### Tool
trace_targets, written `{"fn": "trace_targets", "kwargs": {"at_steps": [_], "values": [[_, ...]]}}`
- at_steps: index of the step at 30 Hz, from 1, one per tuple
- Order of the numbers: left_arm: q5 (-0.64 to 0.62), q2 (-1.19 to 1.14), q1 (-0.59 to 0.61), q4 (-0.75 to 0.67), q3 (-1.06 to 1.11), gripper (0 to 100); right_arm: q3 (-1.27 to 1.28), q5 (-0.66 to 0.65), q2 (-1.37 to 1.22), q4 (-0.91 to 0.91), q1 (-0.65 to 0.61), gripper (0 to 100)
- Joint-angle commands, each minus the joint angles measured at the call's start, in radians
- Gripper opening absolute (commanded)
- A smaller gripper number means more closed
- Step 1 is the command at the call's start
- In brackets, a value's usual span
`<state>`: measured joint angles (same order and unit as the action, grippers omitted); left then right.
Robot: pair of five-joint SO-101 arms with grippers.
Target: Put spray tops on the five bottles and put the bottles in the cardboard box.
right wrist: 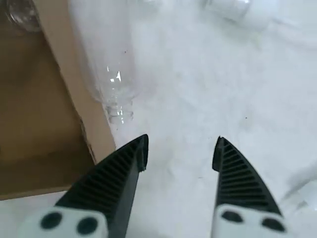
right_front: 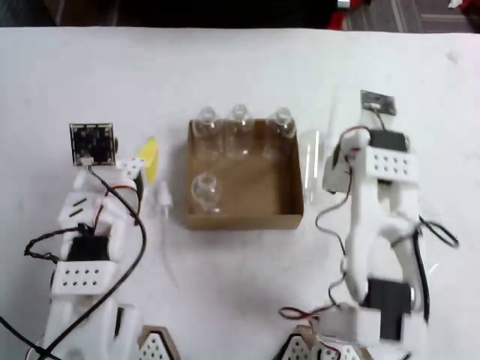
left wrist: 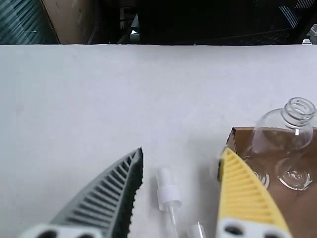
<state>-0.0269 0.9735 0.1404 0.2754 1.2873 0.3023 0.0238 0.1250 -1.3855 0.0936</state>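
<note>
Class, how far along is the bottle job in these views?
Done: four bottles stand in the cardboard box, seemingly untopped. In hand: nothing; the open left end effector is over a spray top, the open right end effector sits beside the fifth bottle lying outside. Left: fitting tops, boxing that bottle.

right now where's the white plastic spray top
In the high view the white plastic spray top lies on the white table left of the brown cardboard box, by the left arm's open fingers.

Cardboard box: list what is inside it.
Four clear bottles stand in the cardboard box: three along its far wall, one toward its near left corner. The floor under them is covered.
</note>
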Motion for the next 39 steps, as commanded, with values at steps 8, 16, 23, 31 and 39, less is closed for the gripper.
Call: {"fn": "trace_targets", "kwargs": {"at_steps": [8, 16, 23, 31, 39], "values": [[-0.014, 0.018, 0.004, -0.021, -0.003, 23, -0.216, -0.023, -0.179, -0.093, -0.16, 19.0], [-0.014, 0.018, 0.004, -0.023, -0.003, 23, -0.216, -0.023, -0.255, -0.028, -0.145, 19.0], [-0.014, 0.018, 0.002, -0.023, -0.003, 23, -0.221, -0.025, -0.32, -0.022, -0.136, 19.0], [-0.014, 0.018, 0.002, -0.023, -0.003, 23, -0.215, -0.023, -0.325, 0.013, -0.15, 19.0], [-0.014, 0.018, 0.002, -0.023, -0.003, 23, -0.215, -0.021, -0.325, 0.012, -0.219, 19.0]]}}
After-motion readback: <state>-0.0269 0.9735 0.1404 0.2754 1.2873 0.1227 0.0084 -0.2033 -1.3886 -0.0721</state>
